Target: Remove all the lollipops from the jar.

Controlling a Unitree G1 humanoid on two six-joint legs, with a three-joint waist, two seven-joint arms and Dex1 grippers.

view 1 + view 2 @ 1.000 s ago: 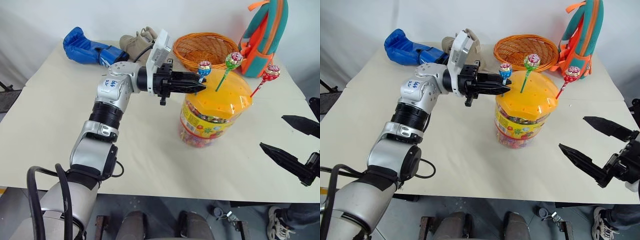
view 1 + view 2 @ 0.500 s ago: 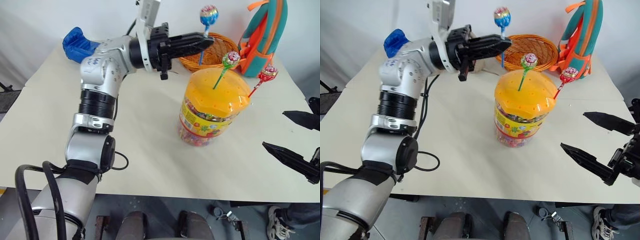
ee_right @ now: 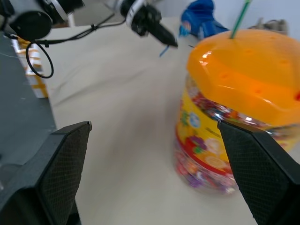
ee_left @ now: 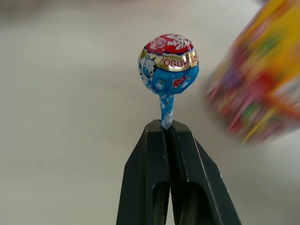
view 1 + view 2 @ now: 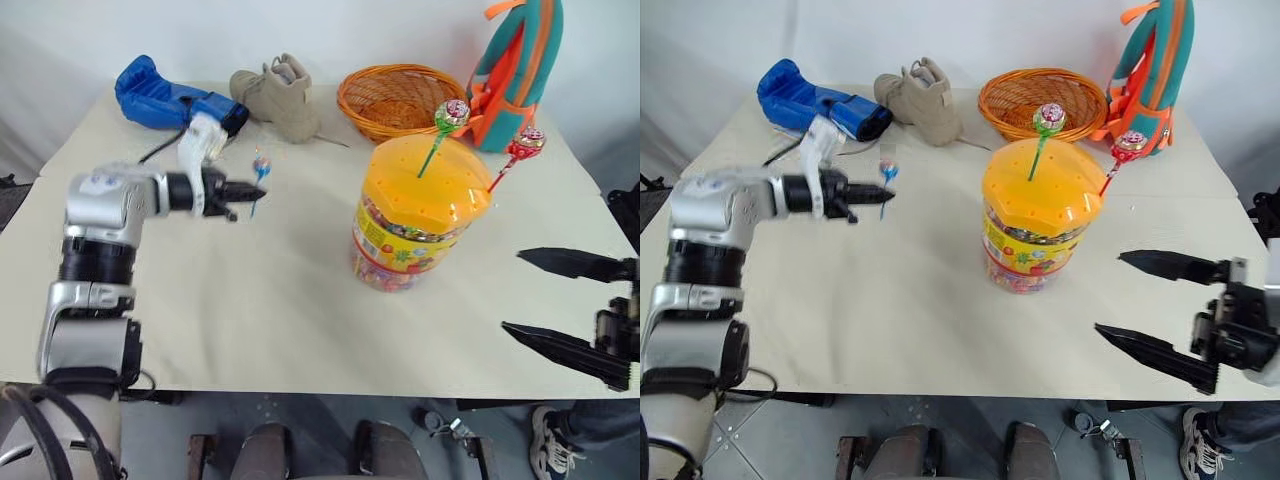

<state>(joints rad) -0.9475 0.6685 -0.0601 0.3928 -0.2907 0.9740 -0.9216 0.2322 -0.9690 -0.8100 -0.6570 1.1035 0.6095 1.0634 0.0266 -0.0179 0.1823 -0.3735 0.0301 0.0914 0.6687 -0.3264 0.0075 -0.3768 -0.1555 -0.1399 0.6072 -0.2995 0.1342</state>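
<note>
Nearest the camera, the right gripper hangs over the table's front right edge with its two fingers spread wide and nothing between them, the jar just ahead of its tips. Farther back, the left gripper is clamped on the blue-sticked lollipop, held above the table well clear of the jar. The green-sticked lollipop and red-sticked lollipop stand in the jar's orange lid.
</note>
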